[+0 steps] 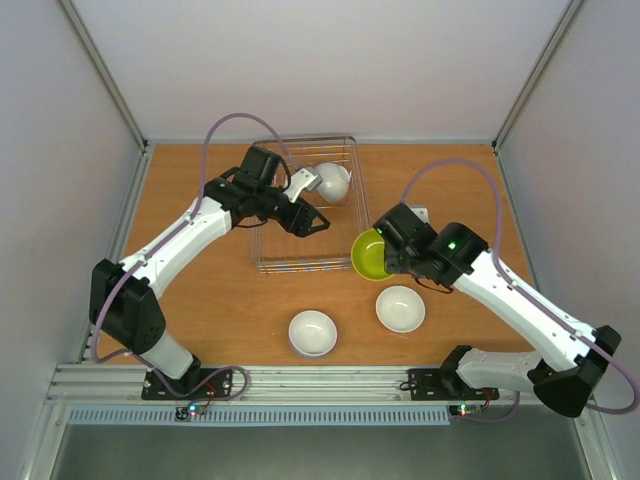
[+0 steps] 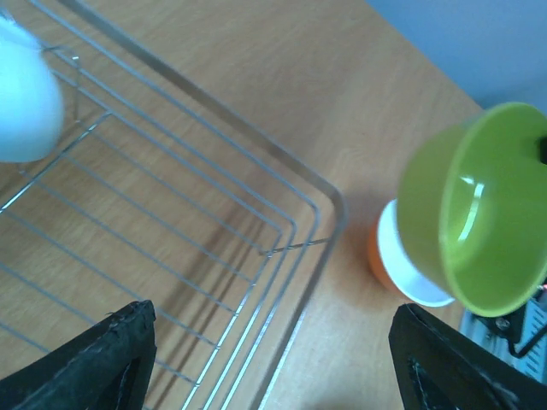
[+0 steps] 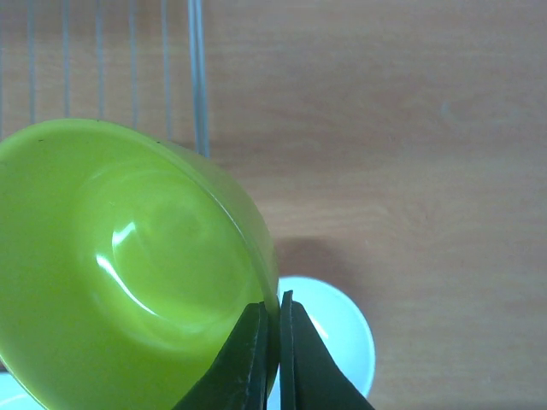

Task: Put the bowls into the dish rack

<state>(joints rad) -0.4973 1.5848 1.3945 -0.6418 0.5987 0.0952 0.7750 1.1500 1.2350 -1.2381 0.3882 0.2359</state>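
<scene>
Now, right gripper (image 3: 275, 346): fingers pressed almost together on the rim of the yellow-green bowl (image 3: 128, 273), one inside the wall and one outside.
yellow-green bowl: held clear of the table (image 1: 200, 330), tilted with its opening towards the wrist camera; just beside the right side of the dish rack (image 1: 290, 267), by the near corner, outside the wires.
right arm: stretched from the near right base, forearm angled in towards the middle, wrist bent down over the bowl.
left gripper (image 1: 306, 219): jaws spread wide, holding nothing and touching nothing; hanging above the wire floor of the rack, towards its right side.
left arm: reaching diagonally from the near left base, elbow low, wrist over the rack.
pale grey-white bowl (image 1: 332, 180): inside the rack at the far right corner, tipped on its side against the wires.
middle white bowl (image 1: 312, 332): upright on the table, in front of the rack.
right white bowl (image 1: 400, 308): upright on the table, apart from the middle one, just in front of the held bowl.
right white bowl (image 2: 377, 256) again: only a sliver in the left wrist view, orange outside and white inside, behind the green one.
</scene>
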